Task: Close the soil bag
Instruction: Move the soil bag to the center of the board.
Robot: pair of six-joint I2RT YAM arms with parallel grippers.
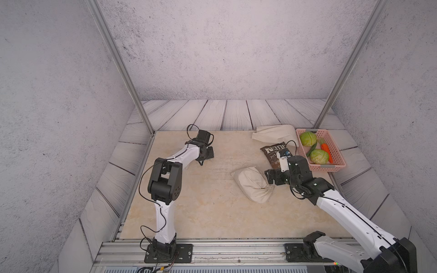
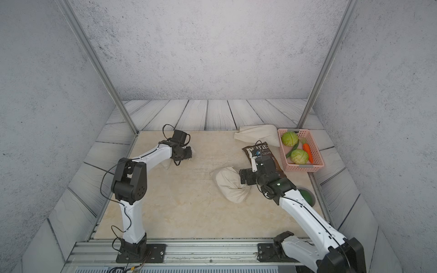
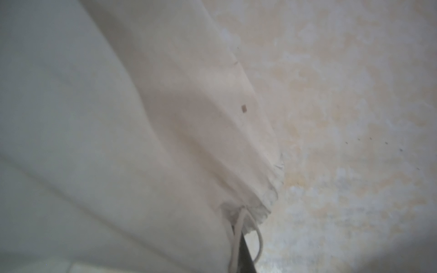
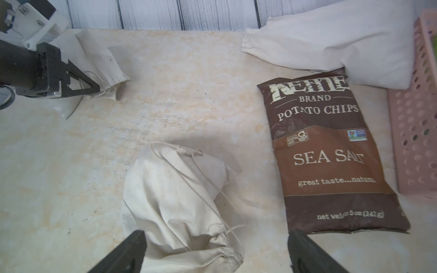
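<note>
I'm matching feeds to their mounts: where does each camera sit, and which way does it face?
Top views: high above the arm bases, looking down and forward over the table; both arms show, with left gripper and right gripper.
Left wrist: close against the left bag and its drawstring; only one dark finger shows.
Right wrist: low, facing the back wall across the middle bag and chips; both its fingers show.
Shared: the right wrist view also shows the left gripper at the left bag.
</note>
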